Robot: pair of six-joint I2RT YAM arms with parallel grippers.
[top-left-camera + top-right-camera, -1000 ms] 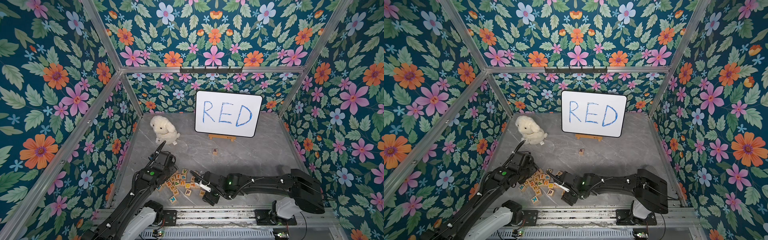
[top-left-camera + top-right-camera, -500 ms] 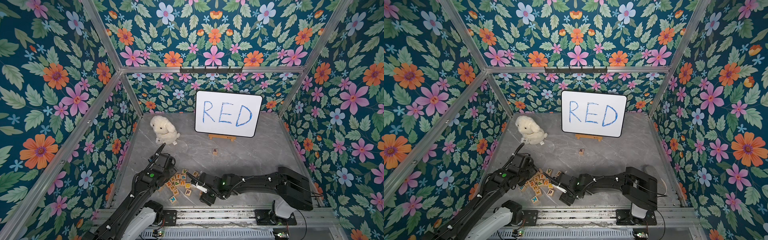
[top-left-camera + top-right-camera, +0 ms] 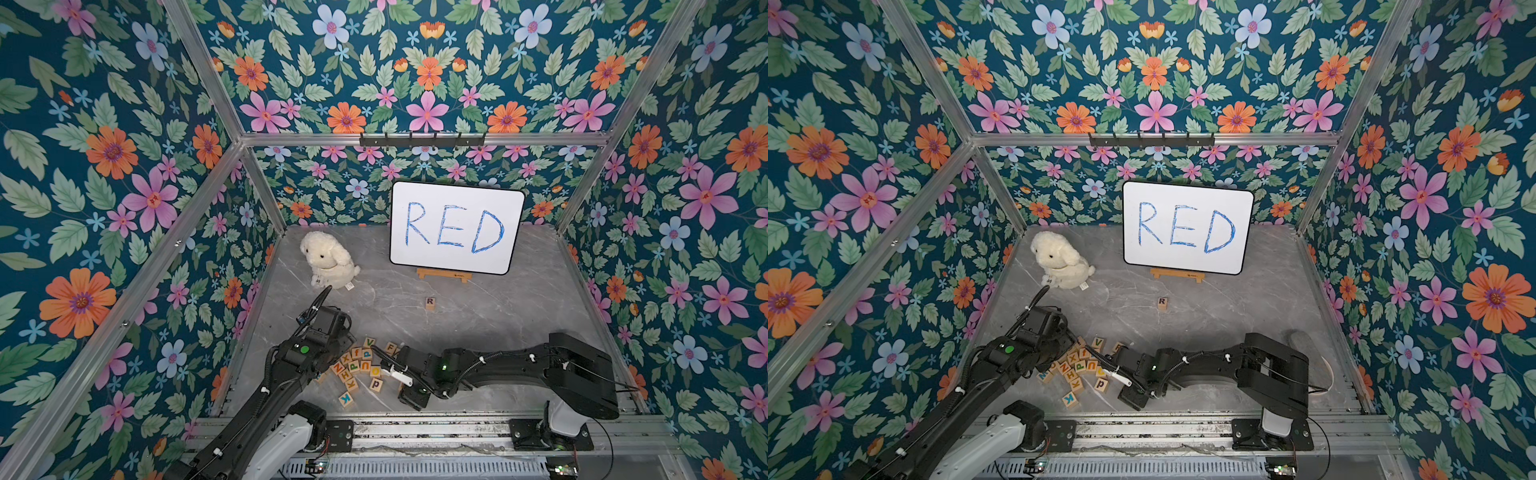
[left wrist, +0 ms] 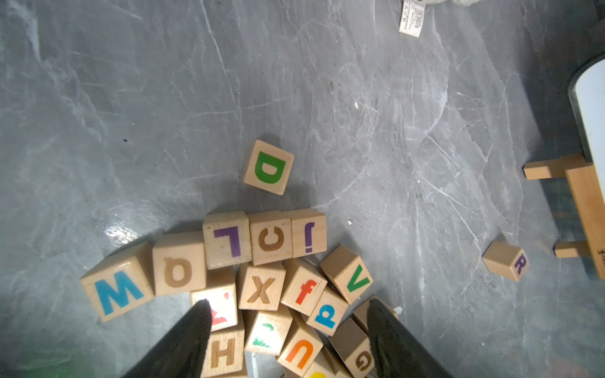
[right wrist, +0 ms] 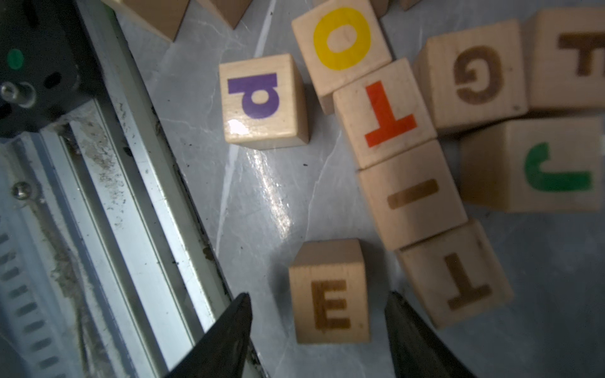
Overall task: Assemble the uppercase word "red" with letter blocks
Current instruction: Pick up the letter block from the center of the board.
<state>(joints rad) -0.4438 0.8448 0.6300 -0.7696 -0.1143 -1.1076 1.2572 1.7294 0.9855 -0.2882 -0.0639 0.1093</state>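
— Wood cubes, top views first: where's the word at?
— Only the R block [image 3: 430, 302] is out. It stands alone in front of the whiteboard [image 3: 457, 226], well apart from the pile of letter blocks [image 3: 357, 368] by the base rail [image 3: 415, 424]. Left arm [image 3: 299, 357] hangs over the pile's left side, right arm [image 3: 498, 365] lies low at its right edge. Can't find the E from up there, and the grippers are too hidden to judge.
— Left wrist cam?
— D block [image 4: 268, 167] sits by itself just beyond the pile, straight ahead of the left gripper [image 4: 288, 304]. Jaws spread wide, nothing held, pile under them. Left arm's the nearer one for D, I'd say.
— And right wrist?
— E block [image 5: 330, 294] lies flat on the grey tabletop [image 5: 262, 196], brown E face up, right between the fingers [image 5: 229, 330]. Right gripper [image 5: 318, 297] is open: bare floor shows on both sides of the cube, so no pinch yet. It's a cube, so no long axis; its sides run approx square to the jaws.
— Risk?
— Brown T block [image 5: 458, 278] is just beside one finger and prob. gets nudged if the squeeze is off-centre. Purple p block [image 5: 262, 98] is further ahead, lowercase, not needed. Next move, imo: pinch E, then set it just right of R.
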